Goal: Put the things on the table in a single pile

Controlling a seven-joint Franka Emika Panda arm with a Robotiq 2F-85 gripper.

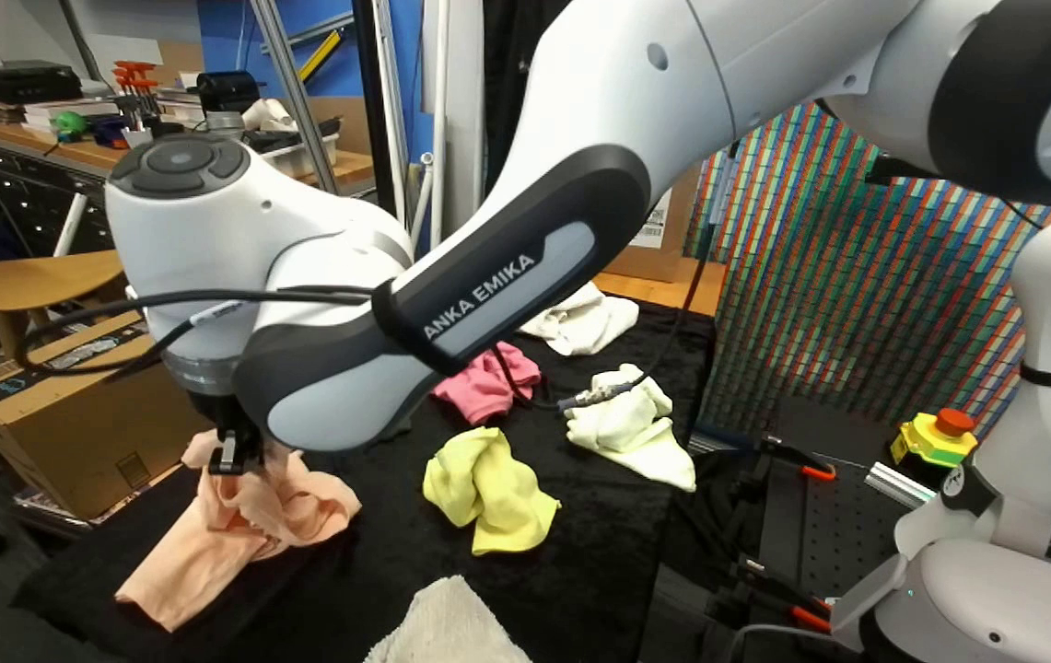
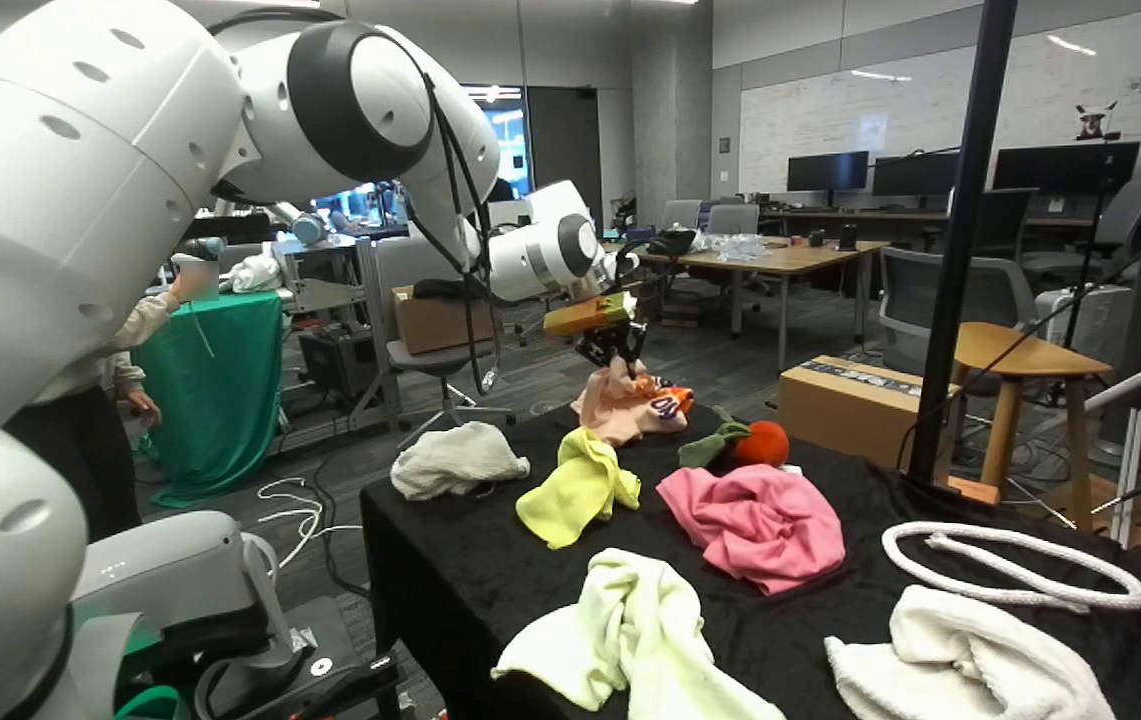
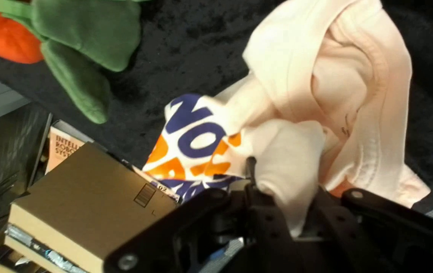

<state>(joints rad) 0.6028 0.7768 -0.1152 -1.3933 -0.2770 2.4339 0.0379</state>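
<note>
My gripper [image 3: 285, 177] is shut on a peach garment [image 3: 383, 129], with a raised fold between its fingers. In both exterior views the garment [image 1: 198, 557] [image 2: 610, 412] lies bunched at the table's far end, its top pulled up. An orange-and-purple printed part [image 3: 201, 142] lies against it; I cannot tell if it is separate. A yellow cloth [image 1: 488, 488], pink cloth [image 2: 760, 525], pale green cloth [image 2: 645, 635], white cloth [image 2: 975, 660], greyish cloth [image 2: 460, 460], white rope [image 2: 1120, 590] and red plush with green leaves [image 2: 762, 443] lie spread apart on the table.
The table is covered in black cloth [image 2: 450, 560]. A cardboard box [image 1: 83, 414] stands on the floor beyond the table end near the gripper. A black post [image 2: 960, 250] rises at the table's side. A wooden stool [image 2: 1025, 355] stands behind the box.
</note>
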